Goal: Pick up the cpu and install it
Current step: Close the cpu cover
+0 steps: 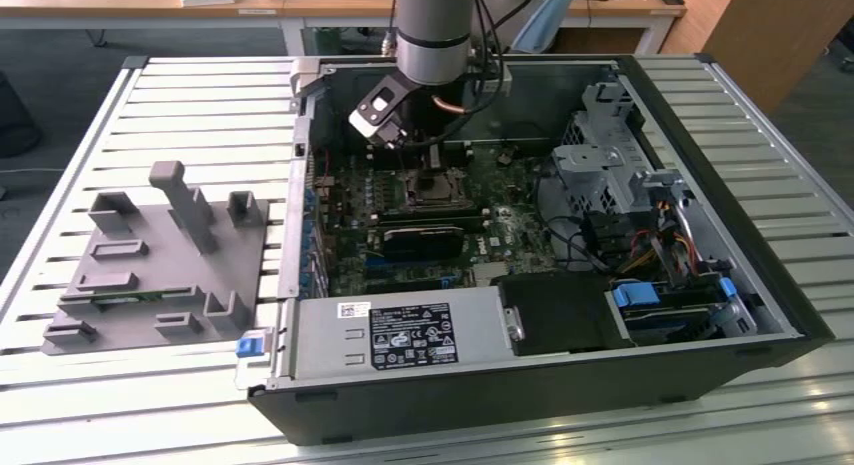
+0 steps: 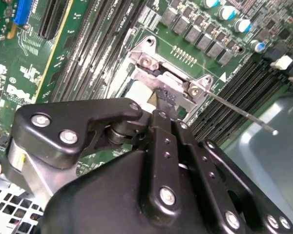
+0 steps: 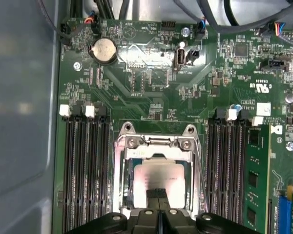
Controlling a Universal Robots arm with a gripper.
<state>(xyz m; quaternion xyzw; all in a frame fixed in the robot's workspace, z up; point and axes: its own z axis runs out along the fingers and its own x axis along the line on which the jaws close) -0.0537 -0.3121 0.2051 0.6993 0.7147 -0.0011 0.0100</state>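
Black gripper (image 3: 158, 204) fingers, pressed together, touch the small silvery square cpu (image 3: 158, 181) lying inside the metal-framed socket (image 3: 121, 175).

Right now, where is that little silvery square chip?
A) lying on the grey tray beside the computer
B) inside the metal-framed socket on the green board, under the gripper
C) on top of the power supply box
B: in the first wrist view the cpu sits within the socket frame, the gripper directly over it.
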